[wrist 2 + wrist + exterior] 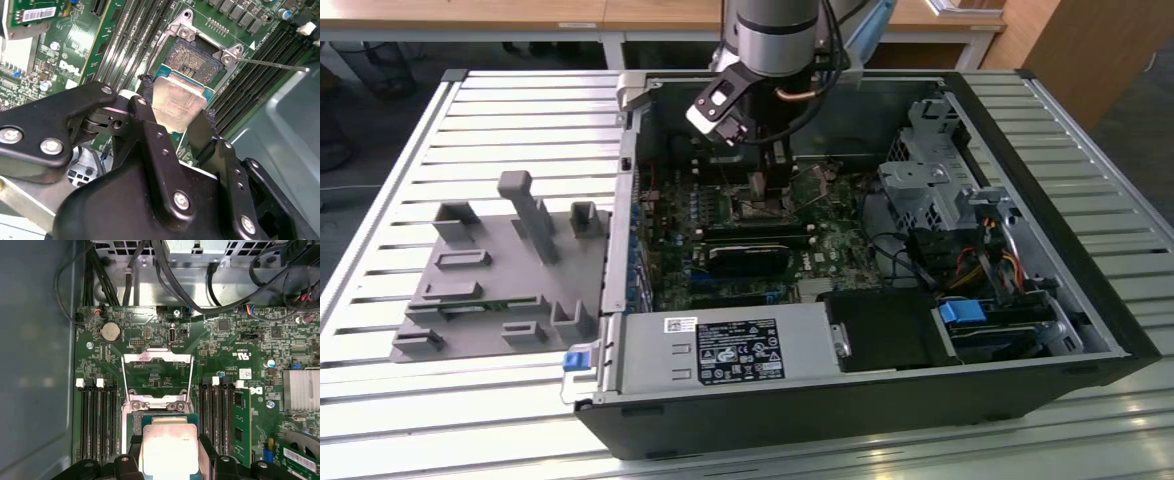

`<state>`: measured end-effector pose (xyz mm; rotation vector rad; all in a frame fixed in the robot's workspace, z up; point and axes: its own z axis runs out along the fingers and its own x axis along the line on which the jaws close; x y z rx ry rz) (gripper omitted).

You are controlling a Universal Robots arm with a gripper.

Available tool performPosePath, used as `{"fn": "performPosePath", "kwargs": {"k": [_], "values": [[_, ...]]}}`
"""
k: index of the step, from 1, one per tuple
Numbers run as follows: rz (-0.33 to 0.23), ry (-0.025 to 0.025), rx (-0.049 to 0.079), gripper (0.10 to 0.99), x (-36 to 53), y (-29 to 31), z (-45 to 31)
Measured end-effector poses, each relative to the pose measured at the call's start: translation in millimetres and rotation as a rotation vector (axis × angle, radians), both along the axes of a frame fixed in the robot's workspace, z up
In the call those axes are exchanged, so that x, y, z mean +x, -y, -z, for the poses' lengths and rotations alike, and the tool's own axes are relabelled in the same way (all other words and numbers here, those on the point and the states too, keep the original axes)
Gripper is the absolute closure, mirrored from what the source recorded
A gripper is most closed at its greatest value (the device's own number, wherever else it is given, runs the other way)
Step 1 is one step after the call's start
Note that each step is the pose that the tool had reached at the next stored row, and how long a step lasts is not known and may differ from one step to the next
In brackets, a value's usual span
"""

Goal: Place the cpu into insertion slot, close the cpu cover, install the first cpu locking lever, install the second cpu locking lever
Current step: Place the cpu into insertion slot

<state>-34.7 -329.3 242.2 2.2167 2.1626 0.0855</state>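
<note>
My gripper (176, 111) is shut on the cpu (179, 100), a flat silver-topped chip with a green rim, one black finger on each of two opposite edges. The chip hangs over the near edge of the insertion slot (194, 56), a dark square socket with a silvery rim on the green motherboard (150, 325); whether they touch I cannot tell. In the first wrist view the cpu (170, 445) sits between the fingers, and the cpu cover (157, 358) lies swung open beyond the socket. A thin locking lever (272, 65) sticks out sideways. In the exterior view the gripper (769, 190) reaches down into the case.
Long black memory slots (97, 420) flank the socket on both sides. Cables (165, 280) run along the case wall. The open computer case (1067, 290) holds a drive cage (927, 180) and a power supply (720, 350). A grey fixture (494, 270) lies on the slatted table.
</note>
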Motion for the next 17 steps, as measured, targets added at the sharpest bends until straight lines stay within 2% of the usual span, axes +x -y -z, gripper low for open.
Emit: {"fn": "performPosePath", "kwargs": {"k": [4,12,17], "values": [[0.0,0.0,0.0,0.561,0.0,-1.6,6.3],[0.0,-0.0001,0.0,0.561,-3.5,-3.8,12.0],[0.0,0.0,0.001,0.561,-4.7,-4.6,19.9]]}}
